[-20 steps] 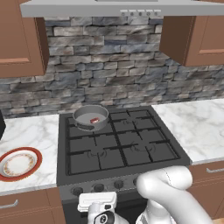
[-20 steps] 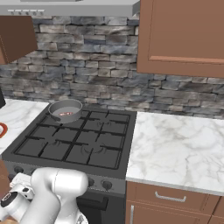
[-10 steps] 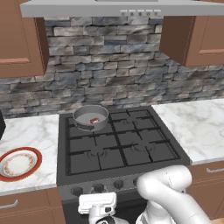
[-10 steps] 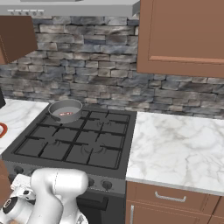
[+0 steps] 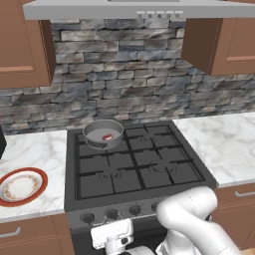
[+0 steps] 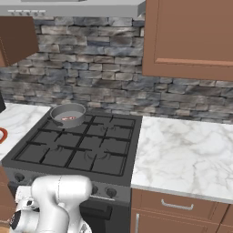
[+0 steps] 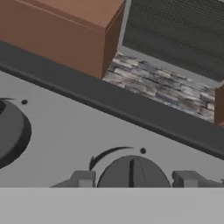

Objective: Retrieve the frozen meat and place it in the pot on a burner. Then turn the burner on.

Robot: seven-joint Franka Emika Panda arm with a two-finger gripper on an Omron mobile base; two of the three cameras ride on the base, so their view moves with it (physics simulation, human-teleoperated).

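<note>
The grey pot [image 5: 103, 133] stands on the stove's back-left burner, also seen in the right base view as the pot [image 6: 68, 114]. The small dark-red frozen meat [image 5: 107, 137] lies inside it, off centre. My gripper [image 7: 134, 178] is low at the stove's front panel, far from the pot. Its fingertips [image 7: 83, 178] press on either side of a round dark burner knob [image 7: 133, 168], so it is shut on that knob. My white hand [image 5: 112, 235] hangs just below the row of knobs [image 5: 112, 214].
A second knob [image 7: 11, 131] sits left of the held one in the hand view. A white plate with an orange-red rim [image 5: 21, 186] lies on the left counter. Marble counter [image 6: 182, 154] stretches right of the stove. Wood cabinets and a hood hang overhead.
The jaws have closed in on the knob. The hand has stayed at the stove front while the elbow shifted slightly. Pot and meat have not moved.
</note>
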